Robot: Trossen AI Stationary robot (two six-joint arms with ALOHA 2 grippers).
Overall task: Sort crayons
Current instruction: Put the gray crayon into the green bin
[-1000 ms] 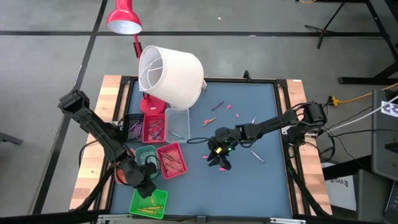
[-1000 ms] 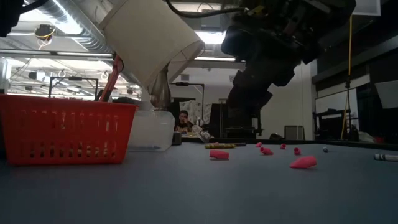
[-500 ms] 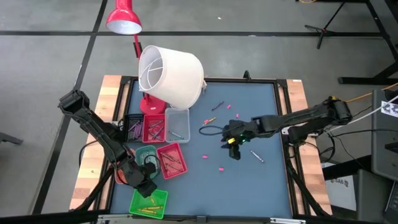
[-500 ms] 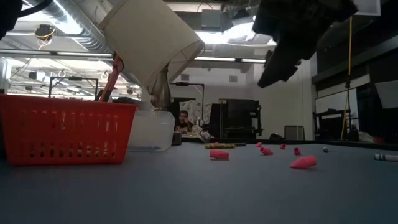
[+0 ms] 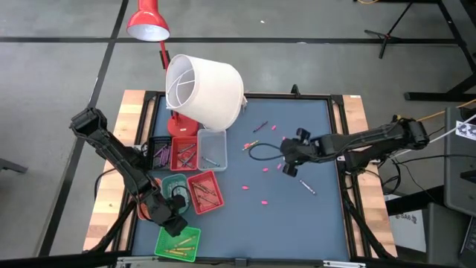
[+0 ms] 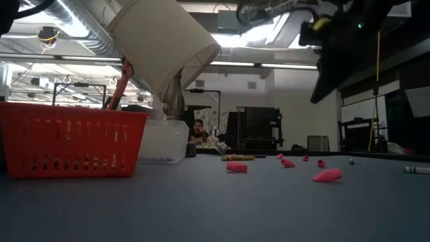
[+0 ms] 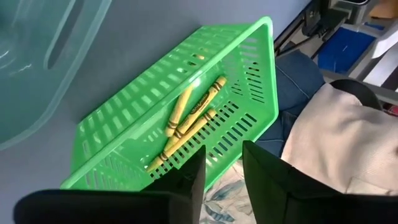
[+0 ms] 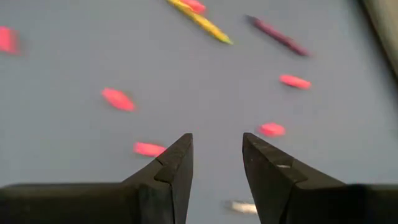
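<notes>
My left gripper (image 5: 175, 223) hovers open over the green tray (image 7: 249, 74) at the table's near left; nothing is between its fingers. Three yellow crayons (image 7: 189, 121) lie on the tray's floor. My right gripper (image 5: 288, 165) hangs open and empty above the middle right of the table, pointing slantwise down. Loose crayons lie flat on the blue mat: a yellow one (image 8: 199, 18), a purple one (image 8: 280, 36) and a grey one (image 5: 306, 186). Small pink pieces (image 8: 118, 98) are scattered around them.
Left of centre stands a cluster of trays: a dark one (image 5: 160, 154), two red ones (image 5: 184, 154) (image 5: 204, 191), a clear one (image 5: 212, 147) and a teal one (image 5: 176, 186). A tipped white lampshade (image 5: 202, 89) overhangs the far left. A black cable loop (image 5: 258, 154) hangs from my right gripper.
My right gripper has risen and gone from the table's middle toward its right and far edges, tipping as it went; its fingers have stayed open. The black cable loop has moved along with it.
</notes>
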